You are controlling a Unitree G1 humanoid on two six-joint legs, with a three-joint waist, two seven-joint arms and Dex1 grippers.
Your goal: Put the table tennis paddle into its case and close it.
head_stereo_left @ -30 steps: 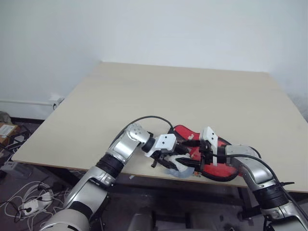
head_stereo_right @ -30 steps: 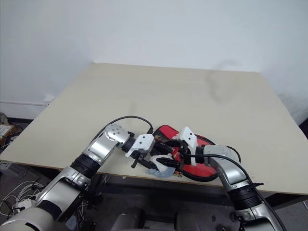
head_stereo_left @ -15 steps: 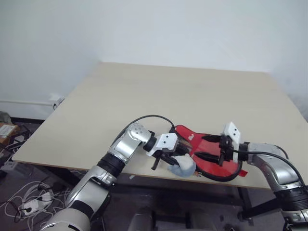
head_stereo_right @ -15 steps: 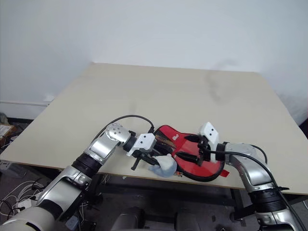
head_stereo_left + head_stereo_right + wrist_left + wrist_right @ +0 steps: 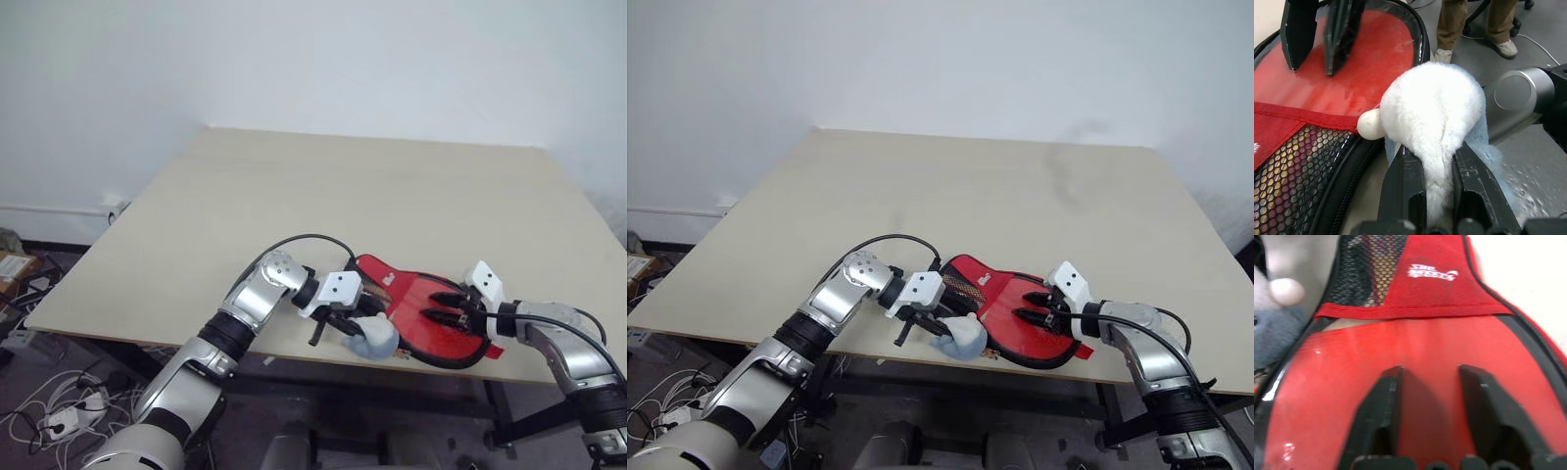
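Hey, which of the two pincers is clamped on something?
The left pincer: its black fingers squeeze the fluffy white-grey soft lump. The right pincer holds nothing, its fingers apart over the red clear-panelled paddle case.

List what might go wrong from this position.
1. The case lies at the table's near edge; a push from either end effector may slide it off.
2. The left end effector is clamped on the white fluffy lump, not the case, so it may pull that instead.
3. The right end effector rests on the clear panel, away from the zipper rim.
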